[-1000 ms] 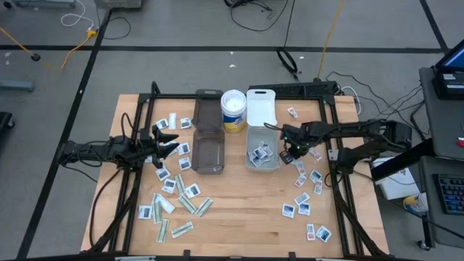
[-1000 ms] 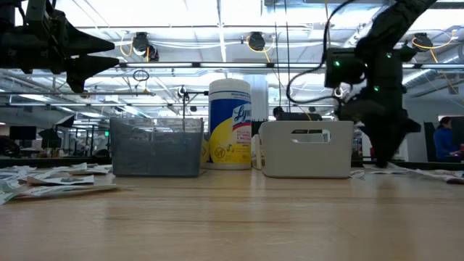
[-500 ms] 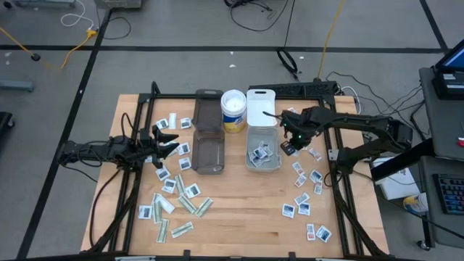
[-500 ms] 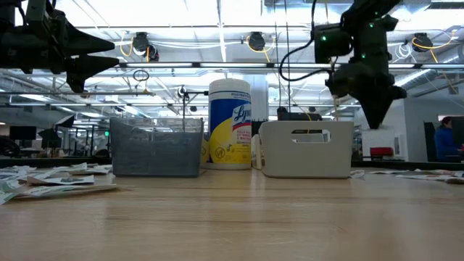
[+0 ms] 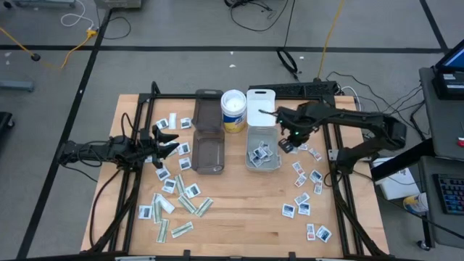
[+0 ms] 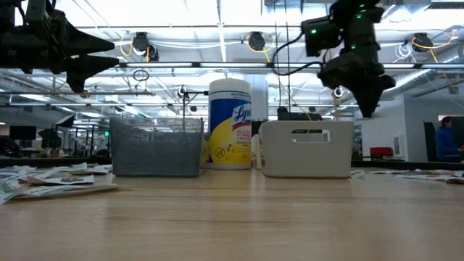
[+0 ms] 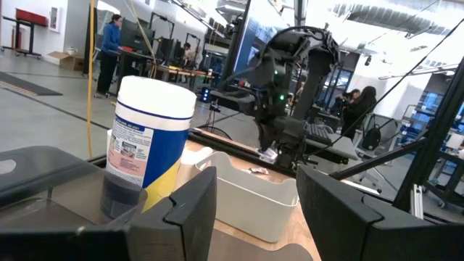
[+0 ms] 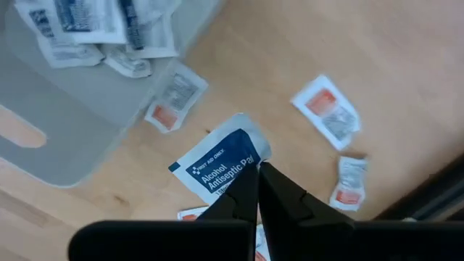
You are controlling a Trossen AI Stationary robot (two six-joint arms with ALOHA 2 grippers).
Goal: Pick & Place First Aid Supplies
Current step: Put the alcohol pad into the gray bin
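My right gripper (image 5: 287, 144) hangs above the table beside the clear bin (image 5: 275, 161), pointing down, shut on a white packet with blue print (image 8: 217, 165). The bin holds several packets (image 5: 259, 153). More first aid supplies lie flat on the table at the right (image 5: 304, 181) and at the left (image 5: 174, 196). My left gripper (image 5: 171, 141) waits open above the left packets, near the smoky bin (image 5: 209, 154); nothing is between its fingers (image 7: 190, 210). My right gripper pinches the packet by one corner (image 8: 251, 155) between its two fingertips, coming from above and pointing down. The packet sticks out sideways from the fingers, its printed face up, lifted clear of the table.
A wipes canister (image 5: 233, 110) and a white lid (image 5: 261, 107) stand behind the two bins. A black frame (image 5: 332, 156) runs along both sides of the table. Small orange-marked packets (image 8: 326, 109) lie on the wood under my right gripper.
My right gripper has risen from table height to above the clear bin's rim and drifted a little toward the far edge, staying shut. The packet has come up off the table with it.
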